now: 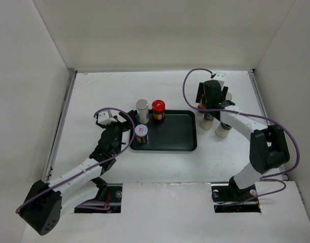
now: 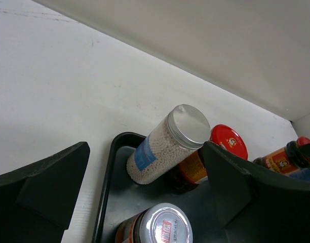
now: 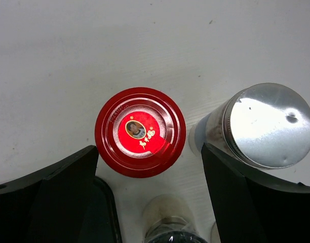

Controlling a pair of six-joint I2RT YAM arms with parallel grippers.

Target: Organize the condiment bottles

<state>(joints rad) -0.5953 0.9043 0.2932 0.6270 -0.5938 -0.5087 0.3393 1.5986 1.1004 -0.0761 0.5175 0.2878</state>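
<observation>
A black tray (image 1: 185,132) holds three condiment bottles: a tall pale jar with a grey cap (image 1: 142,109) (image 2: 167,147), a dark jar with a red cap (image 1: 158,109) (image 2: 228,142) and a short silver-lidded jar (image 1: 141,132) (image 2: 162,228). My left gripper (image 1: 125,130) (image 2: 146,154) is open at the tray's left end, just above the short jar and holding nothing. My right gripper (image 1: 211,101) (image 3: 150,149) is open, hanging right of the tray over a second red-capped jar (image 3: 140,131). A silver-capped jar (image 3: 269,124) stands to that jar's right.
Right of the tray stand two more jars, both dark-lidded (image 1: 206,121) and pale (image 1: 223,131), under the right forearm. The tray's corner (image 3: 102,202) shows by the right gripper's left finger. White walls enclose the table on three sides.
</observation>
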